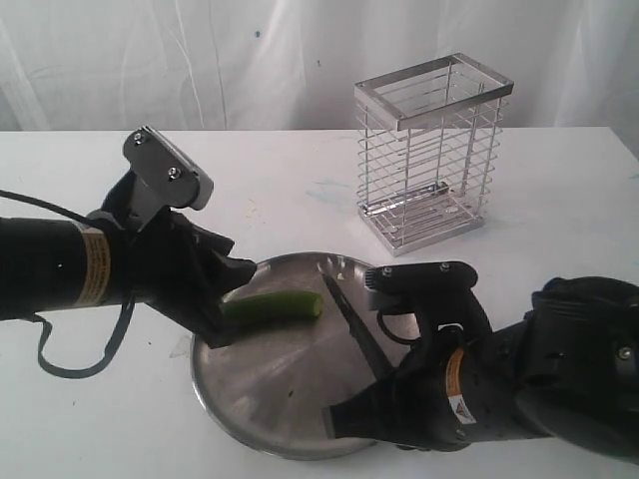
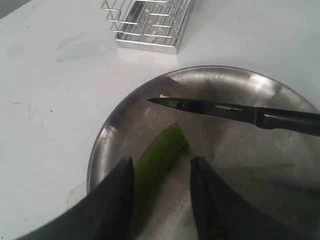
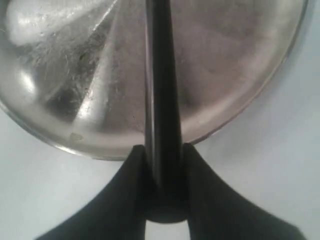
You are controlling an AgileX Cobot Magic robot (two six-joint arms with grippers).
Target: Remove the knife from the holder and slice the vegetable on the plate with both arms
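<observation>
Because my left end effector (image 2: 162, 162) stands wide above the vegetable (image 2: 167, 145) without clamping it, both fingers are still clear of the green skin, so nothing pins the chili down. My right end effector (image 3: 162, 150) is closed tight on the black handle of the knife (image 3: 162, 75), gripping it near its butt end just outside the plate (image 3: 65, 135) rim. The blade reaches in over the plate and runs crosswise just past the vegetable's cut end. I cannot tell whether the edge touches the metal. The vegetable lies on the plate, toward the rim on my left arm's side, stem end below my left fingers. The holder (image 1: 429, 150) stands empty on the surface (image 1: 300, 190), well beyond the plate's far rim. I judge the main risk to be a cut into a loose chili. With my left jaws apart, it could roll or skid across the slick plate under the blade. The blade sits beside the cut end, not over the body, so a straight press may miss. With the handle held so far back, the knife could twist in my grip. A hard push near the rim might shift the plate.
</observation>
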